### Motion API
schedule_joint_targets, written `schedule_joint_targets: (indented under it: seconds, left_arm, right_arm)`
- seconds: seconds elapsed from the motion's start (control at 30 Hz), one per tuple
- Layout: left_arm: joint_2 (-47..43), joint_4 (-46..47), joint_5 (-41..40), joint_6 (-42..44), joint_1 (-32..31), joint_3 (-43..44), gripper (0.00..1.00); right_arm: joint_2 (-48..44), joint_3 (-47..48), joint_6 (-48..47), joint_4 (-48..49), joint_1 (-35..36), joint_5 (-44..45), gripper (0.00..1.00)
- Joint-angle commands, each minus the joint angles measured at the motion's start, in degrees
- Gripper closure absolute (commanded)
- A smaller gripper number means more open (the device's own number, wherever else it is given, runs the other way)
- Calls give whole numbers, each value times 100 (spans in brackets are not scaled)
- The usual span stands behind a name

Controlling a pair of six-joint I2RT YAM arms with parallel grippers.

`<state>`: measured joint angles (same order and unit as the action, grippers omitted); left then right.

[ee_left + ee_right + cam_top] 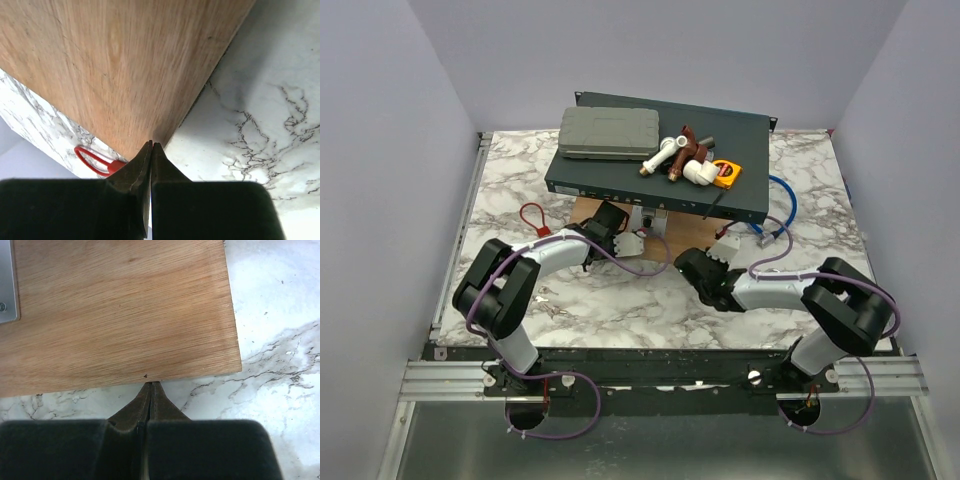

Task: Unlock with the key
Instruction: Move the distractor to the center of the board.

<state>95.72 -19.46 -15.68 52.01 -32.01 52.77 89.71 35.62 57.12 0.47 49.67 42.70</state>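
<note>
L fingers [140, 168], R fingers [159, 401] closed at board [120, 315] edge, marble [280, 315] beside

Board [120, 315] matt grained wood; table [280, 340] smooth veined marble; plate [6, 285] brushed metal.

Closed right pincer [151, 386] at wooden board [120, 310] edge on marble tabletop [280, 340]

Both arms folded at the elbow, elbows out wide, forearms angled inward and low toward the light-brown wooden board [582, 210]. Shut tight: the left claw [151, 145], black fingertips pressed flat together, tip right at a corner of the board. Shut as well: the right claw [151, 385], fingers closed against each other, tip at the board's near edge.
</note>
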Motion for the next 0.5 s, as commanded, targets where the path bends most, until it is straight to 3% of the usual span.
schedule_joint_targets:
  seconds: [0.0,0.23,0.47]
  left_arm:
    - [17,254,189,-65,-28,28,100]
    - [-145,-114,351,-171,-192,34,100]
    - [-438,-672,855,-853,-436,-213,100]
  right_arm:
    - [478,-130,297,-564,-88,912,99]
    - [893,-192,762,-841,30,730,99]
    - [1094,-313,1111,-991,285,762,99]
